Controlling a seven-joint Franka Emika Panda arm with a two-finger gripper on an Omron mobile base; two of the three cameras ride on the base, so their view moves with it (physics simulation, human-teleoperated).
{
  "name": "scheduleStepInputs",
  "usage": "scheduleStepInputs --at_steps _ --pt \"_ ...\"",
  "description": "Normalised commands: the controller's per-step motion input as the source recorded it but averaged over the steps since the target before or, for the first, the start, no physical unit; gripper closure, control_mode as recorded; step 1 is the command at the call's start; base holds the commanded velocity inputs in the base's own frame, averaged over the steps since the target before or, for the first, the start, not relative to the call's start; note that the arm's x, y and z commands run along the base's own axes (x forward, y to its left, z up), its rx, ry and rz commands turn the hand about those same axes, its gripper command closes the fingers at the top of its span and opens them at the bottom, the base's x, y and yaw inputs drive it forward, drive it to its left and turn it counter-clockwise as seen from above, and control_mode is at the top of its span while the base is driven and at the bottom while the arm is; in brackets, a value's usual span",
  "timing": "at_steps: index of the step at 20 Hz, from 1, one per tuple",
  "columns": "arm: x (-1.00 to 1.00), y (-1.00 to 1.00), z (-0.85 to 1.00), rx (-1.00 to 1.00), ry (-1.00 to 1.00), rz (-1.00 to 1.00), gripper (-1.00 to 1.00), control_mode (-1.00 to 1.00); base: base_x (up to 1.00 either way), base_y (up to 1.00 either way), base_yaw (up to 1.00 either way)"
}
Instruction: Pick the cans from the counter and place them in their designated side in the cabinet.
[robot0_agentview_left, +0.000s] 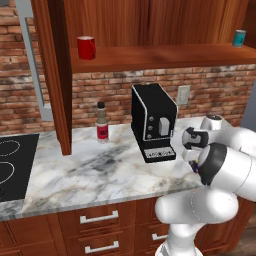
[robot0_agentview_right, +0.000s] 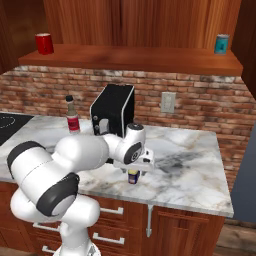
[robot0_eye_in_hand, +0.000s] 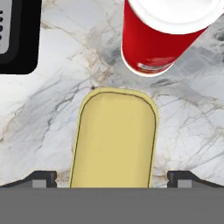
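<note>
Directly beneath the claw (robot0_eye_in_hand: 112, 177) we see the yellow top of the blue can (robot0_eye_in_hand: 113, 139), standing upright on the marble tabletop (robot0_eye_in_hand: 43, 127). The two finger tips (robot0_eye_in_hand: 41, 178) stand wide apart, one on each side of the can, with clear gaps to its walls; nothing is held. In the right base view the claw (robot0_agentview_right: 133, 172) hangs straight over the same blue can (robot0_agentview_right: 133, 176), near the front edge of the tabletop (robot0_agentview_right: 190, 160), in front of the black coffee machine (robot0_agentview_right: 114, 109).

The red can (robot0_eye_in_hand: 159, 35), with its white top, stands just beyond the blue one in the hand view, near it but apparently not touching.

We judge the step in hand to be the approach to the first can: the claw is aligned above it, and the grasp is not yet made. The next move calls for a straight descent until the finger tips bracket the can's body, then a closing of the jaws. Because the red can stands so near, we advise keeping the descent vertical so that it is not knocked.

The cabinet shelf (robot0_agentview_right: 140, 59) overhead carries a red mug (robot0_agentview_right: 44, 43) at its left end and a teal can (robot0_agentview_right: 221, 43) at its right. Which side is designated for the blue can we cannot tell.
</note>
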Motion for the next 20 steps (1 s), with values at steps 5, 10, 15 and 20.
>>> scheduleStepInputs --at_steps 5,10,15,20 --pt "0.01 -0.03 -0.08 0.0 0.0 0.0 1.0 -1.0 0.0 0.0 0.0" --pt "-0.09 -0.02 0.2 0.02 -0.02 0.0 1.0 -1.0 0.0 0.0 0.0" --pt "-0.15 -0.01 0.39 0.03 -0.05 0.0 1.0 -1.0 0.0 0.0 0.0" --pt "-0.13 -0.01 0.39 0.03 -0.05 0.0 1.0 -1.0 0.0 0.0 0.0"
